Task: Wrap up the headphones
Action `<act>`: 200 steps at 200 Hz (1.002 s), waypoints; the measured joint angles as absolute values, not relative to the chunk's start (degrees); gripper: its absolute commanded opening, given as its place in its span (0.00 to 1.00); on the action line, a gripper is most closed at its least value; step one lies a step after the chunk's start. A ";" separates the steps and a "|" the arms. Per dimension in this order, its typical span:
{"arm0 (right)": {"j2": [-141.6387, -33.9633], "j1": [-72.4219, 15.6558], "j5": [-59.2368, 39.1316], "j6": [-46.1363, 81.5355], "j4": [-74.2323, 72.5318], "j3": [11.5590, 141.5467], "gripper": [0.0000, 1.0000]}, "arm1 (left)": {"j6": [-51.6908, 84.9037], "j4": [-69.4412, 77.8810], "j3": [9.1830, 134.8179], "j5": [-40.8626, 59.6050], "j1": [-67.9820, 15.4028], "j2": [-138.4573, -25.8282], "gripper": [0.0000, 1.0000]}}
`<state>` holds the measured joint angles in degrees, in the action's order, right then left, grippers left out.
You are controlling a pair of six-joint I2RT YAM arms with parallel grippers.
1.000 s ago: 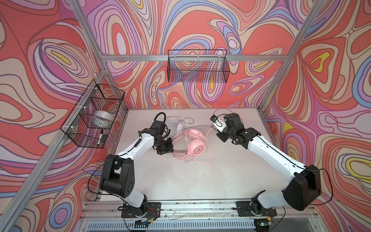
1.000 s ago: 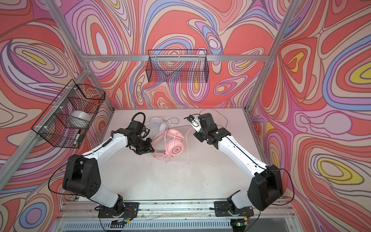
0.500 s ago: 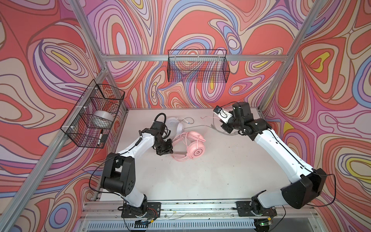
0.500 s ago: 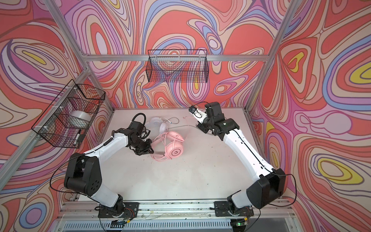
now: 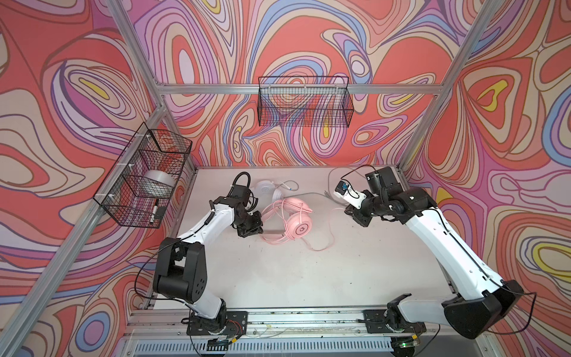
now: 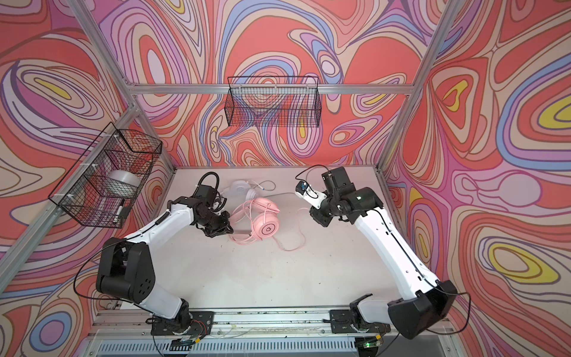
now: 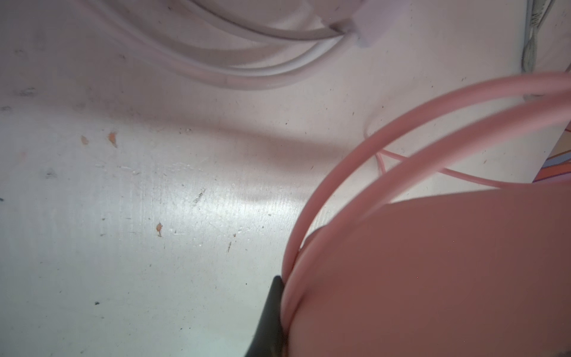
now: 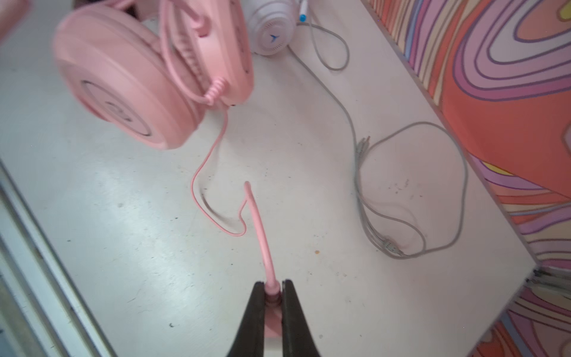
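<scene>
Right wrist | right gripper (image 8: 273, 286) pinches pink cord (image 8: 260, 228) toward headset (image 8: 123, 86) | left gripper (image 5: 251, 228) clamps headband (image 7: 309, 216)

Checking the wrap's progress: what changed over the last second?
The right gripper, shut on the pink cord, moved toward the right wall, away from the pink headset, drawing the cord out. The left gripper stayed shut on the pink headset's band; white headset unmoved.

Open across the near half of the white tabletop (image 5: 293, 278); farther back, blocked by pink plastic headset (image 5: 299, 227), trailing pink cord (image 8: 258, 225), white plastic headset (image 5: 265, 187) and looped grey cord (image 8: 361, 201).
</scene>
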<state>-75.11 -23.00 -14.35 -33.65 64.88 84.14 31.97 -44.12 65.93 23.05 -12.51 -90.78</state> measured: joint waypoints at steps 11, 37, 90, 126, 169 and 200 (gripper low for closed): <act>-74.76 -23.77 -17.82 -33.67 66.57 84.25 0.00 | 32.12 -44.49 66.92 22.28 -12.43 -90.85 0.00; -75.48 -26.30 -24.64 -34.02 68.47 84.66 0.00 | 32.21 -45.15 69.78 19.99 -12.40 -91.42 0.00; -78.98 -31.79 -33.89 -34.89 63.96 88.31 0.00 | 32.16 -46.98 73.67 15.51 -12.71 -94.11 0.00; -82.72 -32.84 -33.39 -31.94 55.11 90.24 0.00 | 30.98 -48.97 74.26 13.23 -15.09 -94.96 0.00; -90.06 -32.82 -24.40 -28.36 47.51 94.94 0.00 | 27.40 -51.44 74.26 11.73 -17.76 -94.96 0.00; -94.72 -31.81 -18.39 -26.63 43.68 97.82 0.00 | 25.10 -52.84 74.26 10.74 -18.70 -94.91 0.00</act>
